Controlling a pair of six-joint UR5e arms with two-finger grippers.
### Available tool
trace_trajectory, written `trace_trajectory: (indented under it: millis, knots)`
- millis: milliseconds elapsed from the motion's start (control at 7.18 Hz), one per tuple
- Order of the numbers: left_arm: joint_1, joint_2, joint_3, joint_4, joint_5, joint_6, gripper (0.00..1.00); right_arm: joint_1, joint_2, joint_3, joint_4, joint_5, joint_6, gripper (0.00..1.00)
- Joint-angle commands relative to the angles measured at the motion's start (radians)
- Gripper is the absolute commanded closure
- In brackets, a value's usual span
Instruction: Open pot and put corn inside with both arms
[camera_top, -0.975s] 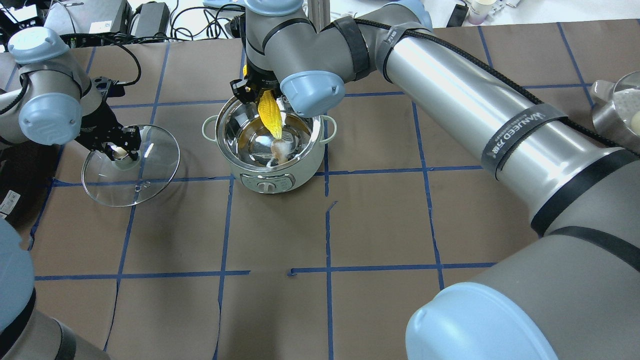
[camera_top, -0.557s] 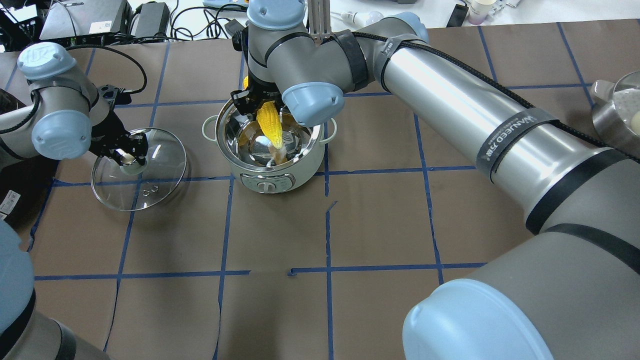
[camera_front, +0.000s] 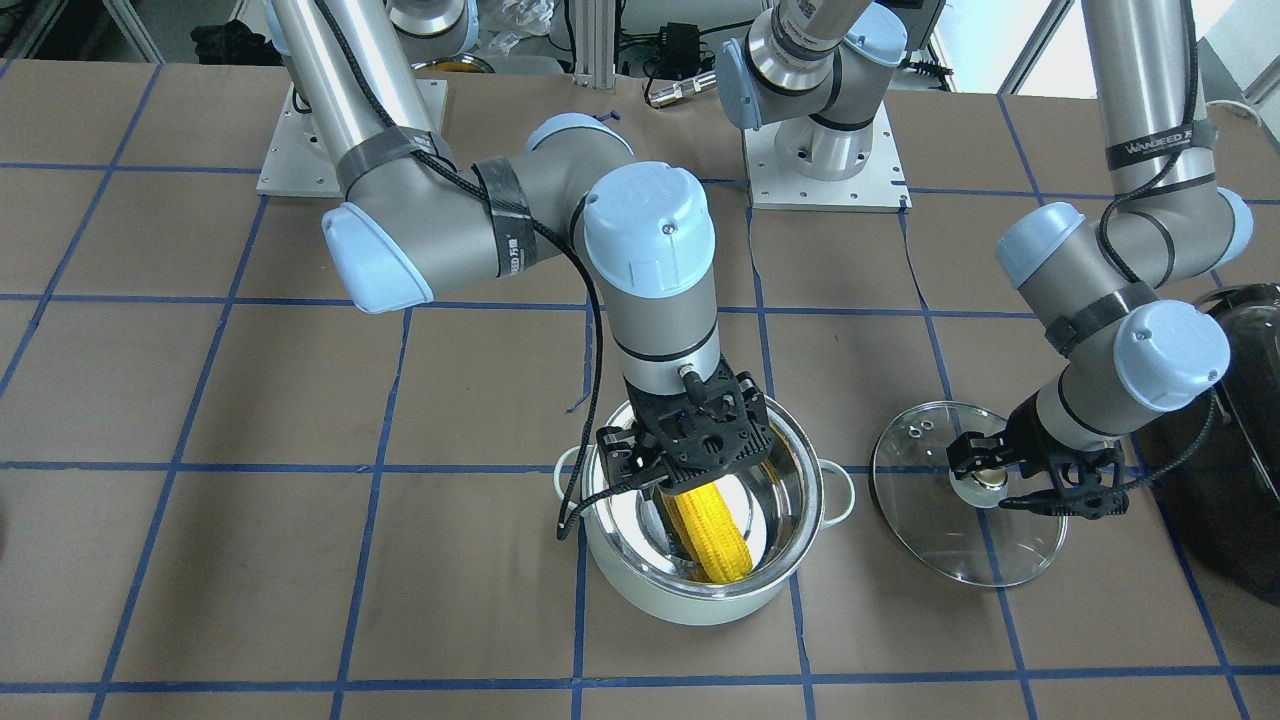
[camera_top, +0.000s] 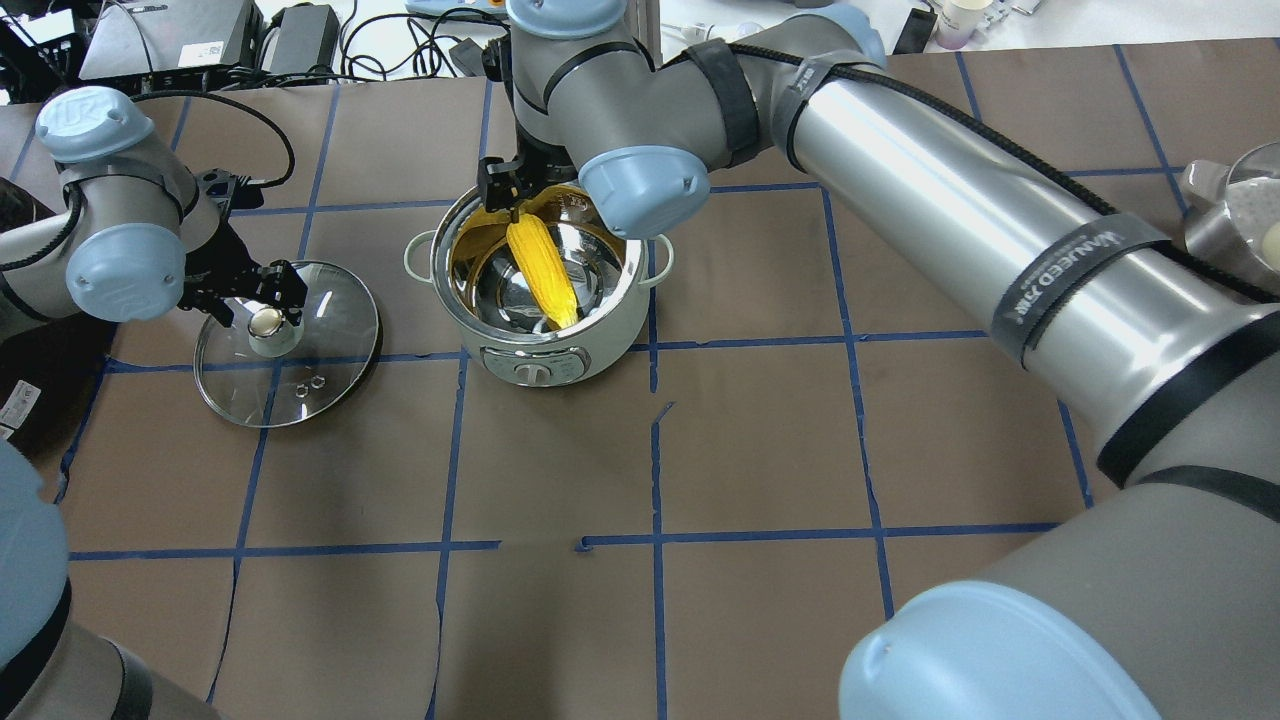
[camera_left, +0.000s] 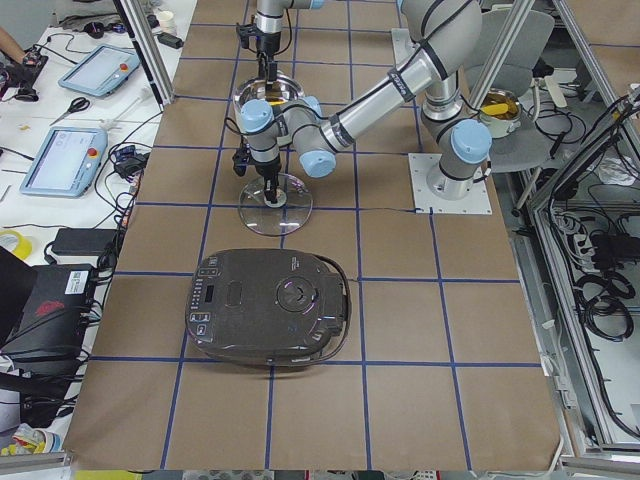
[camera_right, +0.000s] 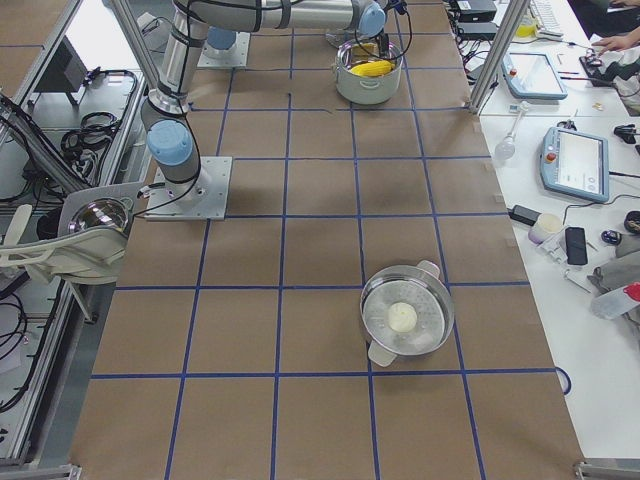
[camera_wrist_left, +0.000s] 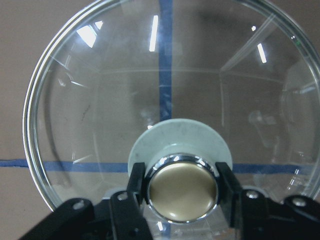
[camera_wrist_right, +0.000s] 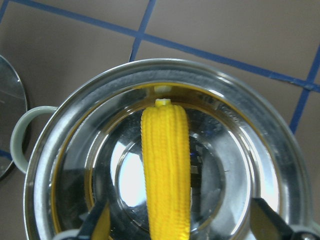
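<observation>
We see the right gripper (camera_wrist_right: 181, 225) spread wide above the pot (camera_top: 545, 365), the corn (camera_top: 540, 270) loose inside it, and the left gripper (camera_wrist_left: 181, 190) beside the pot, opening around the glass lid's knob (camera_top: 266, 322).

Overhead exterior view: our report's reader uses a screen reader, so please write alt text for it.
The yellow corn leans inside the open mint-green pot, with the open right claw at its upper end. To the pot's left, the glass lid lies flat on the table, the left claw around its knob.
</observation>
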Motion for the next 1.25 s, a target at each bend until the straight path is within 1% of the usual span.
trace_trajectory:
  millis: [0, 139, 278, 418, 557, 696, 835, 975, 1114]
  knots:
    - [-0.019, 0.034, 0.076, -0.101, 0.005, -0.002, 0.0, -0.161, -0.141, 0.009, 0.249, -0.004, -0.035, 0.0]
    - [-0.048, 0.077, 0.155, -0.275, -0.002, -0.017, 0.0, -0.209, -0.186, 0.011, 0.357, -0.018, -0.047, 0.0]
    - [-0.103, 0.108, 0.229, -0.38, -0.001, -0.02, 0.0, -0.226, -0.25, 0.012, 0.475, -0.006, -0.036, 0.0]
    - [-0.17, 0.143, 0.278, -0.442, -0.002, -0.071, 0.0, -0.254, -0.274, 0.014, 0.534, -0.028, -0.032, 0.0]
    - [-0.266, 0.175, 0.305, -0.446, -0.01, -0.208, 0.0, -0.306, -0.316, 0.017, 0.564, -0.086, -0.039, 0.0]
    - [-0.351, 0.192, 0.311, -0.449, -0.007, -0.312, 0.0, -0.355, -0.329, 0.052, 0.569, -0.093, -0.056, 0.0]
    - [-0.417, 0.226, 0.311, -0.469, -0.012, -0.426, 0.0, -0.369, -0.357, 0.095, 0.565, -0.09, -0.061, 0.0]
    - [-0.466, 0.273, 0.313, -0.49, -0.019, -0.445, 0.0, -0.39, -0.404, 0.121, 0.566, -0.09, -0.059, 0.0]
    - [-0.494, 0.298, 0.308, -0.515, -0.022, -0.447, 0.0, -0.404, -0.421, 0.162, 0.568, -0.088, -0.055, 0.0]
